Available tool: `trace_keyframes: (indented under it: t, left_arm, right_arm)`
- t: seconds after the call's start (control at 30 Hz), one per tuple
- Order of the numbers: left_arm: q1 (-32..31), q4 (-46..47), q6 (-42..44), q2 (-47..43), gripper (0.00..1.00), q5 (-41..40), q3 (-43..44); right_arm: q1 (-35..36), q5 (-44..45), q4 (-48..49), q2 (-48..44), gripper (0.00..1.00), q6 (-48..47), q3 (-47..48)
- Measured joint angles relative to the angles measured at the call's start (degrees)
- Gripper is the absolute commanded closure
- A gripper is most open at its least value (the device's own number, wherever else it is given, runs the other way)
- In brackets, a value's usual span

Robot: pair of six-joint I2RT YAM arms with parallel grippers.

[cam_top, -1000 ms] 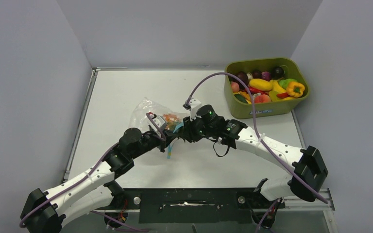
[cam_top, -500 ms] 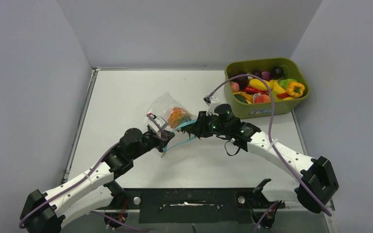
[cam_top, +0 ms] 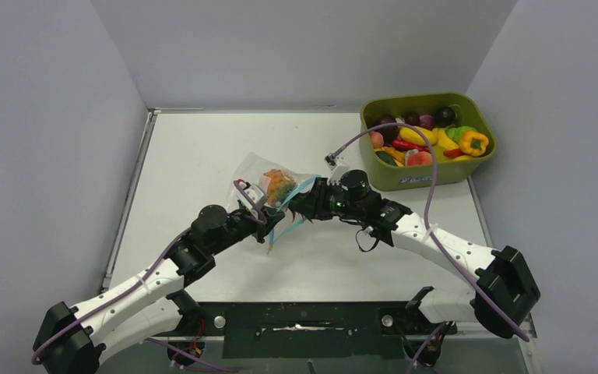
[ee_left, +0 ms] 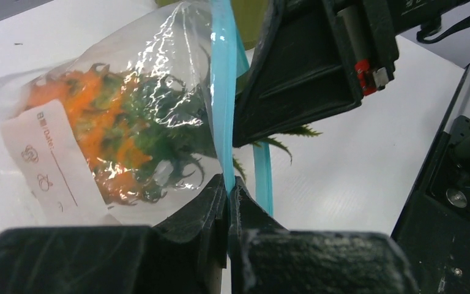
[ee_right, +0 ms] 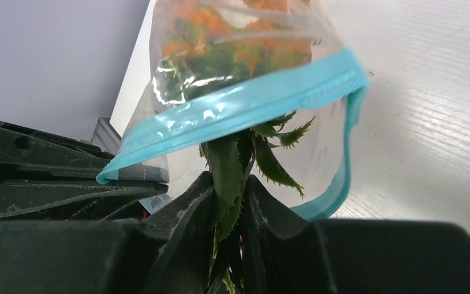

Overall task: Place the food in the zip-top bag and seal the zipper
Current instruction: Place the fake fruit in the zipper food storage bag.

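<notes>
Near the middle of the tabletop (cam_top: 202,140) the work is gathered. The olive-green tub (cam_top: 405,181), in which the rest of the food is heaped, is set well apart at the far right corner.

The zip-top bag (cam_top: 251,168) is held up between the two arms. Whether its far corner rests on the surface cannot be told.

The left tool (ee_left: 228,187) is seen fully closed, with one end of the bag's mouth edge pinched between its pads. The right tool (ee_right: 229,184) is seen narrowed almost to closing, and the green leaves of the pineapple (ee_left: 98,122) are clamped in it.

The orange body of the pineapple is lodged inside the clear plastic. Its long axis is laid from the right tool straight through the mouth, pointing away from that tool toward the far left of the tabletop.

The zipper (ee_left: 223,92) is drawn as a teal band across that axis, with its two halves parted. The crown (ee_right: 263,153) is left sticking out between the halves, on the right tool's side of the strip.

It is judged that the coming move turns on this crossing. The fruit must be pushed farther along its own axis, or let go so that it drops in, before the strip can be pressed together. The right arm is placed for that push, while the strip's end is nearer the left arm.
</notes>
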Motion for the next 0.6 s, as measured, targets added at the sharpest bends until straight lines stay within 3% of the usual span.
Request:
trace_keyframes:
  t: [0.6]
  left_arm:
    - [0.0,6.2,-2.3,-0.2,1.00,4.7,-1.8]
  right_arm:
    - [2.5,6.5,5.8,5.1,0.78,7.4,0.0]
